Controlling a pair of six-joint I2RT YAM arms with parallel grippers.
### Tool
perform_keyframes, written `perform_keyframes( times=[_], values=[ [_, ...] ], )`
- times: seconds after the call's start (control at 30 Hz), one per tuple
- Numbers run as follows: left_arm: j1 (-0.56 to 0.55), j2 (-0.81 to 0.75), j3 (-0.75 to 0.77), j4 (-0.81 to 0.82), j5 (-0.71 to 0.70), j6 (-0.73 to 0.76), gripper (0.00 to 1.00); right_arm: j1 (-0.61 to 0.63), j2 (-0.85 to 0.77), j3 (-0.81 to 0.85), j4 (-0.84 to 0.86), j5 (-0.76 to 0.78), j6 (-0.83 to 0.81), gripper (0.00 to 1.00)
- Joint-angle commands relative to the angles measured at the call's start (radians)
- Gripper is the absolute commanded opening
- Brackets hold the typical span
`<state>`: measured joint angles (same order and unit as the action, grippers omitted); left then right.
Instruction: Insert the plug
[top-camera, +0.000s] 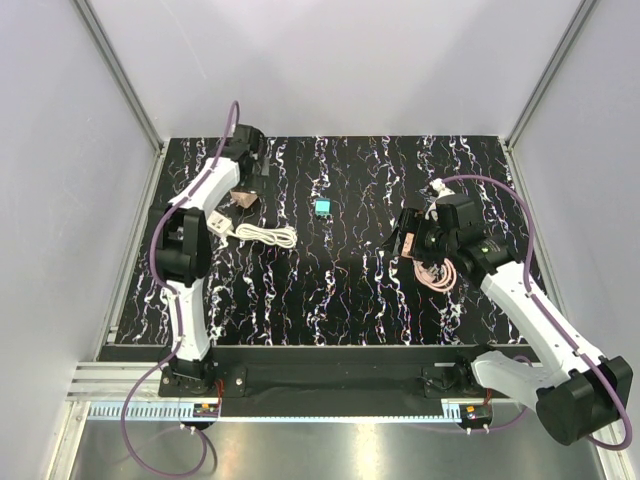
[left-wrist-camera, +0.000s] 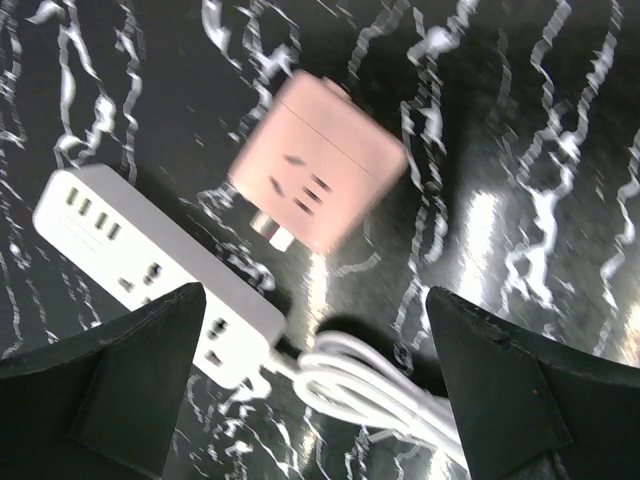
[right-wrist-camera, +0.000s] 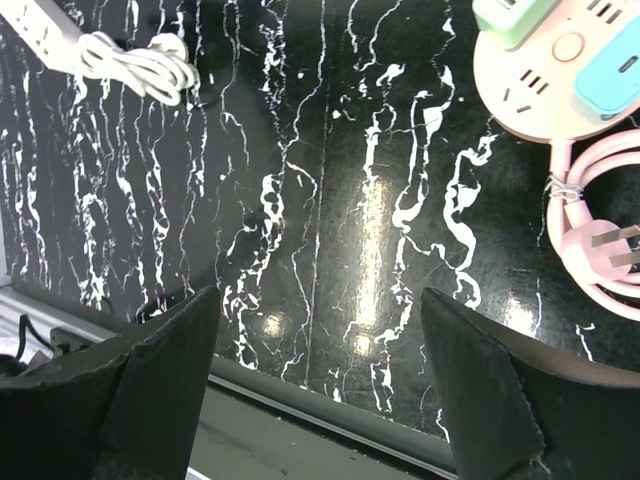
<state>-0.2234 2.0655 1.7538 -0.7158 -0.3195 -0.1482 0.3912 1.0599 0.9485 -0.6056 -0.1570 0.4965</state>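
Right jaws: my right gripper (right-wrist-camera: 318, 300) hangs spread and empty above the marbled table (right-wrist-camera: 330, 200), a round pink power strip (right-wrist-camera: 545, 90) nearby.
Left jaws: my left gripper (left-wrist-camera: 315, 295) is spread wide, gripping nothing.
Plug: the pink cube plug (left-wrist-camera: 318, 165) lies untouched just beside the white power strip (left-wrist-camera: 150, 270).

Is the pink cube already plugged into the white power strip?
No, the pink cube lies beside the white power strip with its prongs exposed.

Open tabletop (top-camera: 340, 290) spans the middle, save a small teal block (top-camera: 323, 207). The white power strip (left-wrist-camera: 150, 265) and its coiled cord (top-camera: 266, 235) lie just beside the pink cube adapter (left-wrist-camera: 315, 165).
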Motion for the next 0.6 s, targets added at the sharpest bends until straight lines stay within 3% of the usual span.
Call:
perform_keyframes(
  times=[0.0,0.23,0.57],
  values=[
    [0.048,0.019,0.119,0.009,-0.007,0.051,0.99,0.003,-0.026,0.035,0.033,-0.032,-0.026,0.87],
    [0.052,0.157,0.225,-0.004,0.075,0.142,0.99,0.003,-0.038,0.056,0.006,-0.015,-0.039,0.87],
    [0.079,0.278,0.343,-0.073,0.132,0.078,0.98,0.003,-0.057,0.087,-0.017,0.0,-0.038,0.87]
  ],
)
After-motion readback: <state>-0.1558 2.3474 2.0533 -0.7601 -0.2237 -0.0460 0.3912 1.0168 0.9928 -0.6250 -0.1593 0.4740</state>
